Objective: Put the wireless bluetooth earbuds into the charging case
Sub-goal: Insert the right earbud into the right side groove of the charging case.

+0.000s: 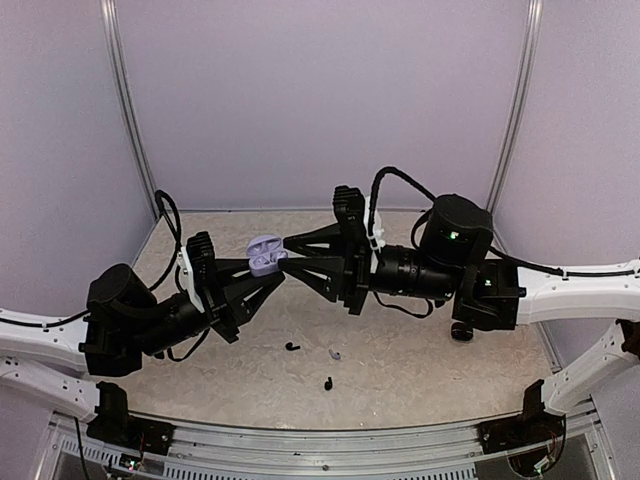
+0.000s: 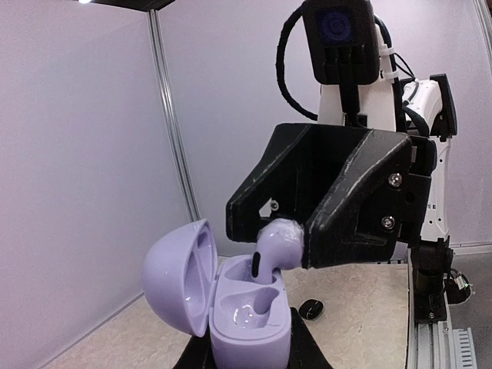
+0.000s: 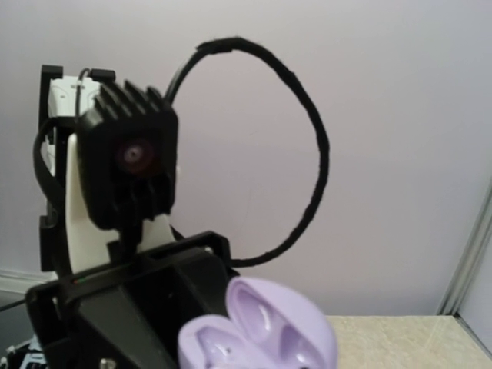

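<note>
Above the middle of the table, well off its surface, the two grippers meet tip to tip. The left gripper has its jaws clamped on the base of the open lavender charging case, whose lid stands swung back to the left in the left wrist view. The right gripper has its jaws opening around a lavender earbud, directly over the case with the stem pointing down into one well. Whether the stem tip touches the socket floor is hard to tell from this angle. The other well shows bare.

The back wall lies well behind both grippers, and open floor spreads on either side of them. On the table below, nearer the front edge, lie a black earbud, a loose lavender earbud just beside it, and a second black earbud, all apart from one another.
</note>
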Controlling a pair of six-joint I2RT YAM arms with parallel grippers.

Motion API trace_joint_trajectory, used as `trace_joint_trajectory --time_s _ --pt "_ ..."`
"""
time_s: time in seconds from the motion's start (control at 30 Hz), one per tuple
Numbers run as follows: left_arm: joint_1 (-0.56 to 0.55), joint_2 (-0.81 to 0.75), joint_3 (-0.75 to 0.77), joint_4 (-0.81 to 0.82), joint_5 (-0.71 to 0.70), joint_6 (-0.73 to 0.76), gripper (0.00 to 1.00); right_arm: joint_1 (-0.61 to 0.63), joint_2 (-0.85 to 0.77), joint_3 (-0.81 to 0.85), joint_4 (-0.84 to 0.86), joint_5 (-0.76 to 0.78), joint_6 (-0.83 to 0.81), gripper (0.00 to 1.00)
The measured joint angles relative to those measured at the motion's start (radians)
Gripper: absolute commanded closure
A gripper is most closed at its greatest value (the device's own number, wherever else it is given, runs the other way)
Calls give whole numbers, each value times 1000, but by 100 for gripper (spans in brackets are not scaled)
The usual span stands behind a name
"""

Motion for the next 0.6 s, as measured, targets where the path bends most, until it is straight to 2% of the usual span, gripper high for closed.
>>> trace_joint_trajectory --time_s 0.2,0.6 --pt "0 0 0 5 12 -2 100 0 -15 0 -22 31 -18 66" --pt "6 0 0 5 15 -6 100 0 -15 0 -32 58 -29 74"
